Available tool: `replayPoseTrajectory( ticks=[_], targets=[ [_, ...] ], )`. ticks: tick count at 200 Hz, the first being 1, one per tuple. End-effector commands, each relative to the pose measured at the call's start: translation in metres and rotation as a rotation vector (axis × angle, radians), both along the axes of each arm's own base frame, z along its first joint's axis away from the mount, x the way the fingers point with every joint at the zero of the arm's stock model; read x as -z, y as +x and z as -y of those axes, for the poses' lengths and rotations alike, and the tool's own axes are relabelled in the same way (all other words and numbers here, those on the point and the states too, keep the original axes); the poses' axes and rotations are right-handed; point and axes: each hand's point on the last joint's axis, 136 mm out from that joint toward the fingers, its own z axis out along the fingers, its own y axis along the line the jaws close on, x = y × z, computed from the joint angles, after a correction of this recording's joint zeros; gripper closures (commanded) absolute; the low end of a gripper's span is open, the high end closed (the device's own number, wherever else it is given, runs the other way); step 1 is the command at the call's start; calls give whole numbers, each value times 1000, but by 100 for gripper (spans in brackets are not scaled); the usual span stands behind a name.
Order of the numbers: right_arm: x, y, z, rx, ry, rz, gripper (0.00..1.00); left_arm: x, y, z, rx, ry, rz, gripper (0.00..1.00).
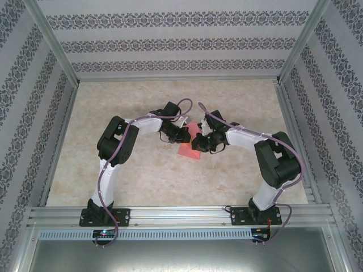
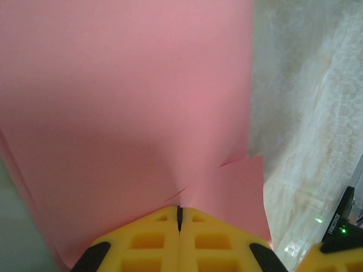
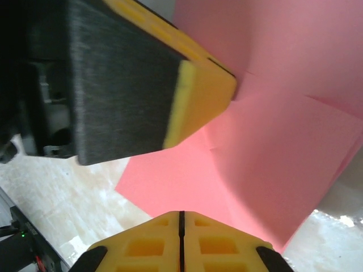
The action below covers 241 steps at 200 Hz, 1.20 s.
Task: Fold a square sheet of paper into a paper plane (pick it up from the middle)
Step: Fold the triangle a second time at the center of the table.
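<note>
An early fold seems in hand: the left gripper (image 2: 179,215) clamps shut on the paper (image 2: 125,102) and the right gripper moves over it, shut and empty; next, the fold needs creasing.

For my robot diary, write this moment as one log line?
left gripper: shut on pink paper | right gripper: shut, empty, moving over it | fold: unfinished

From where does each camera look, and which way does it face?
Top external: above, behind the bases, looking down on the table; both arms, left gripper and right gripper at the pink sheet.
Left wrist: looks along its shut yellow fingers at the sheet.
Right wrist: looks along its shut fingers at the sheet; the left gripper crosses above.
Shared: the sheet, in all three.
</note>
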Motion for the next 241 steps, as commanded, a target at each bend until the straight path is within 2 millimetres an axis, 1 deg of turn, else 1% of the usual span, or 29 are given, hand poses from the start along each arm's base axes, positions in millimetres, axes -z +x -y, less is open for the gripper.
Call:
replayPoseTrajectory(
  ticks=[1, 42, 85, 143, 195, 241],
  targets=[
    [17, -5, 5, -6, -53, -33, 92, 63, -19, -31, -9, 176, -88, 95],
    [25, -2, 4, -19, -67, -38, 92, 64, -20, -31, -9, 179, -94, 95],
    [33, -1, 11, -20, -110, -38, 93, 64, -20, -32, -6, 187, -93, 95],
    [35, -4, 13, -23, -111, -44, 93, 69, -20, -32, -3, 192, -100, 95],
    [33, -14, 12, -18, -86, -57, 93, 72, -20, -34, 3, 200, -101, 95],
    [36, -30, 15, -8, -77, -81, 93, 74, -21, -34, 4, 201, -106, 95]
  ],
)
